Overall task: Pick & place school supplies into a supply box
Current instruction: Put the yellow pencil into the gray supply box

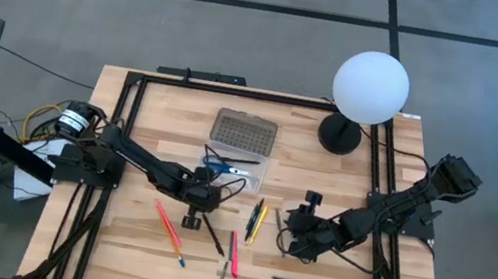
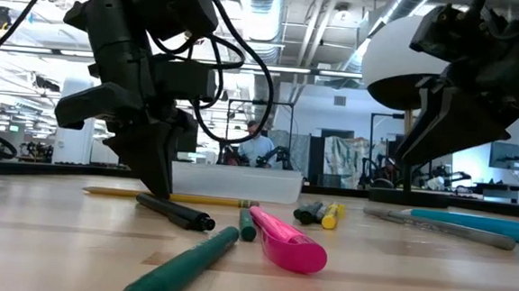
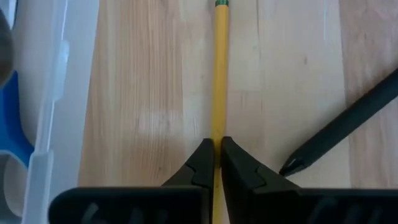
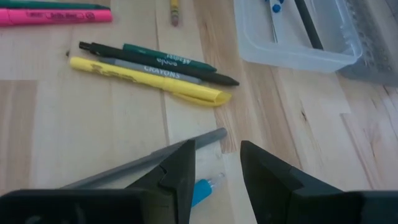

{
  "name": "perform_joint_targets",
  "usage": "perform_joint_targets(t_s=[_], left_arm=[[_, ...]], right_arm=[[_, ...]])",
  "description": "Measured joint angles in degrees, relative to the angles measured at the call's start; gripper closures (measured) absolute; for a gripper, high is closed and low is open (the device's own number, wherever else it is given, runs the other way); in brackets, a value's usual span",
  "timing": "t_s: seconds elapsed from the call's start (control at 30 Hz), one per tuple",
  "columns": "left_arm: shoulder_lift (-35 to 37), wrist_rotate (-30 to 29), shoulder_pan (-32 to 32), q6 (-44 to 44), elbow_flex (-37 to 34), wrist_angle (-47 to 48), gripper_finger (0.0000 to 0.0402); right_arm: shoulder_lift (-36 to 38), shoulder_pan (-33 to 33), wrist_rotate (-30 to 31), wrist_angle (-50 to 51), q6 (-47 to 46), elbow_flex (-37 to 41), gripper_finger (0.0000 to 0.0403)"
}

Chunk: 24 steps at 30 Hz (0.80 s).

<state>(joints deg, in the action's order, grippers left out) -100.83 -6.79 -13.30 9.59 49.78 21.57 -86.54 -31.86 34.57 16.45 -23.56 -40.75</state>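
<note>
table (image 1: 328, 274): light wood top, black frame rails along its sides, both arms over it
lamp (image 1: 369, 87): white globe on a black base, far right corner of table, well apart from the work
supply box (image 1: 243, 164): clear tray near table centre, grey dotted lid (image 1: 243, 133) folded open on its far side; blue-handled scissors (image 1: 217, 164) lie inside
left gripper (image 3: 217, 163): down at the tabletop just beside the box's near edge, fingers pressed together, pinching the yellow pencil (image 3: 219, 81)
yellow pencil: flat on the wood, runs straight out between the fingertips, parallel to the box wall, near it but not touching
black pen (image 3: 348, 127): lies at an angle just beside the left gripper, tip close to one finger, not touching the pencil
right gripper (image 4: 217, 163): hovers over the right half of the table, fingers spread, holding nothing; grey pen (image 4: 186, 144) and a blue-tipped item (image 4: 202, 188) lie under it
marker cluster (image 4: 149, 71): yellow crayon marker, black pen, green marker side by side, between right gripper and box
pink highlighter (image 2: 288, 241): near front of table, next to a green marker (image 2: 184, 265)
red pencil (image 1: 167, 226): front left, right against an orange pen with a blue end
way to box: left arm's cables hang over the tray
</note>
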Motion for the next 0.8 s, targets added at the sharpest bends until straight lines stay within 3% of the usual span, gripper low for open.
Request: perform_joint_targets(t_s=[0.43, 0.8], left_arm=[[6.65, -2.96, -3.27, 5.4, -0.74, 14.77, 0.04], [8.89, -7.93, -5.13, 6.48, -0.66, 14.24, 0.0399]], right_arm=[[0.0, 0.0, 0.0, -0.8, -0.04, 0.81, 0.0282], [0.0, 0.0, -0.02, -1.4, -0.04, 0.81, 0.0282]])
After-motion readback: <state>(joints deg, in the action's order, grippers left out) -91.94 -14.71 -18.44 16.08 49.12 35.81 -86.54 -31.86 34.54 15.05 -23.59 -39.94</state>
